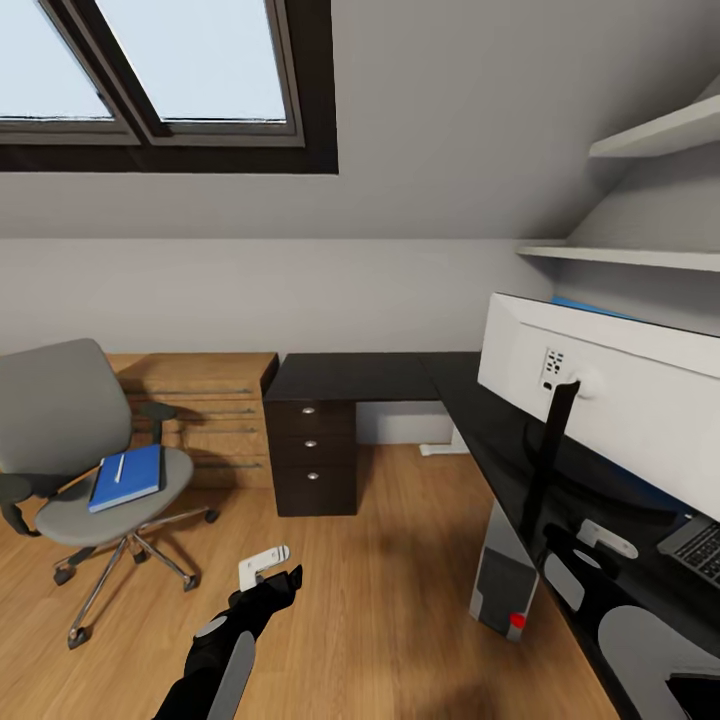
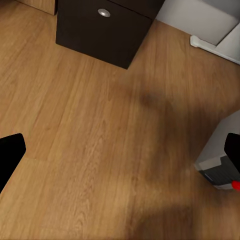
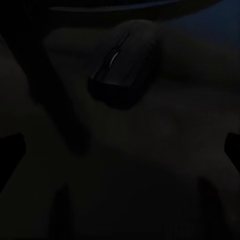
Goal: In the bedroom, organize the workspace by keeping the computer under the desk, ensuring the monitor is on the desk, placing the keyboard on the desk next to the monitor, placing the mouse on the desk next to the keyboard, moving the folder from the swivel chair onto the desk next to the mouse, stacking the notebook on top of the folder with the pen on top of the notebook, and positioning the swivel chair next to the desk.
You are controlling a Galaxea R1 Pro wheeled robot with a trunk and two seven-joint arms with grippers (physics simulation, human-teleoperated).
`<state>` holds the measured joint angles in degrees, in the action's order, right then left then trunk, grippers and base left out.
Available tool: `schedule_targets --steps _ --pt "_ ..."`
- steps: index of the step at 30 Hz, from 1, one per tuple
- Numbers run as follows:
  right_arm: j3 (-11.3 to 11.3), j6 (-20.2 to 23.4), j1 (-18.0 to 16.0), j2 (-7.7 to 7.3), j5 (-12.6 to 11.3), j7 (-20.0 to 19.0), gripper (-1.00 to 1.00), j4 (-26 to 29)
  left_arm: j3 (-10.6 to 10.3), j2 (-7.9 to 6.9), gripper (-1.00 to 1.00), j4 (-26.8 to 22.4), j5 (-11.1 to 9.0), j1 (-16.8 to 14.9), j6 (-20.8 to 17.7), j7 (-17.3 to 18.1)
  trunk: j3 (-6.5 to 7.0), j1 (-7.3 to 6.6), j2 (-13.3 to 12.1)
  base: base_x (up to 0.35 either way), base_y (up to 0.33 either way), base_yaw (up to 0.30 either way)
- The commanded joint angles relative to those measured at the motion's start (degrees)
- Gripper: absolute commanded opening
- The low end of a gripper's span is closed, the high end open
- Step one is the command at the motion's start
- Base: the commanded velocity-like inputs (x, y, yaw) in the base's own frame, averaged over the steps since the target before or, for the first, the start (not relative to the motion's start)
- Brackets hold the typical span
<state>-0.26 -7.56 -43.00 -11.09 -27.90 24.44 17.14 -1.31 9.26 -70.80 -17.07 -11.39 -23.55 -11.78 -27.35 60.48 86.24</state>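
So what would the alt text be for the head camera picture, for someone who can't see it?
A grey swivel chair stands on a wood floor at the left, with a blue folder and a white pen on its seat. At the right, a black desk carries a white-backed monitor; a computer stands beneath it. The left gripper reaches in below.

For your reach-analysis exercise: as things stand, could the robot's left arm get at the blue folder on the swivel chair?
Probably not yet. The left gripper hangs over bare floor, apart from the swivel chair, where the folder lies. Nothing blocks the way; the gap looks too wide.
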Motion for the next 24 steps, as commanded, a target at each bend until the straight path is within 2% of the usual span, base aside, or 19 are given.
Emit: schedule_targets --steps 1,4,12,16,24 --pt "0.0 -0.4 0.0 -0.01 -0.5 0.0 1.00 0.0 -0.1 -0.02 1.00 -0.1 -0.6 0.0 -0.2 -0.5 -0.25 0.22 0.5 0.000 0.000 0.000" --pt "0.0 -0.4 0.0 0.01 -0.6 0.0 1.00 0.0 -0.1 -0.01 1.00 0.0 -0.6 0.0 -0.2 -0.5 -0.79 0.88 1.7 0.000 0.000 0.000" --pt "0.1 -0.5 0.0 0.02 -0.5 0.0 1.00 0.0 -0.1 -0.02 1.00 0.0 -0.6 0.0 -0.3 -0.5 -0.79 0.88 1.7 0.000 0.000 0.000" --pt "0.1 -0.7 0.0 0.43 -0.2 0.0 1.00 0.3 -1.3 0.12 1.00 1.3 -0.5 0.0 -0.2 -0.5 -0.79 0.88 1.7 0.000 0.000 0.000" --pt "0.2 -1.8 0.0 0.55 0.0 0.1 1.00 0.1 -1.7 -0.36 1.00 3.2 -0.5 0.0 -0.1 -0.6 -0.79 0.88 1.7 0.000 0.000 0.000"
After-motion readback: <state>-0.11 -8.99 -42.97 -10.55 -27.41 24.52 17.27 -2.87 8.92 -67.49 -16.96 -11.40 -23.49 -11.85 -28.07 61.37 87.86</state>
